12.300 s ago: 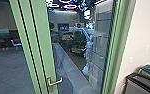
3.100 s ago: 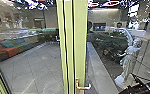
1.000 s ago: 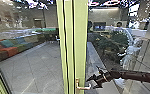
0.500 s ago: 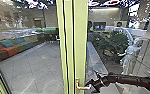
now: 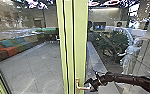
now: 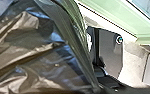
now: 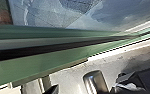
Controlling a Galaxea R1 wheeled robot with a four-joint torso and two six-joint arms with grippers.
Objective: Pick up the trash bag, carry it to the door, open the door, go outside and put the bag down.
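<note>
Trash bag: dark, glossy, crumpled plastic [image 6: 23, 55], large and close to the camera in the left wrist view; what bears its weight, cannot tell.
Left gripper: open, closed or gripping the bag, cannot tell.
Right gripper [image 5: 89, 85]: at the free end of the door handle [image 5: 83, 88]; contact cannot be confirmed. Open or closed, cannot tell.
Right arm [image 5: 126, 79]: reaches in from the right side of the head view, roughly level, across the lower part of the glass.
Door: yellow-green upright frame [image 5: 80, 37] in front of the robot, handle low on it, glass on both sides.
Right wrist view: green frame running across, with a rounded metal piece [image 7: 95, 82] near it.
Seen through glass, left: pale tiled floor [image 5: 36, 67]; sofa [image 5: 9, 51] in orange and green, teal cushion [image 5: 6, 43] on it.
Seen through glass, right: leafy plants [image 5: 118, 40], with a pale statue [image 5: 131, 57] beside them.
</note>
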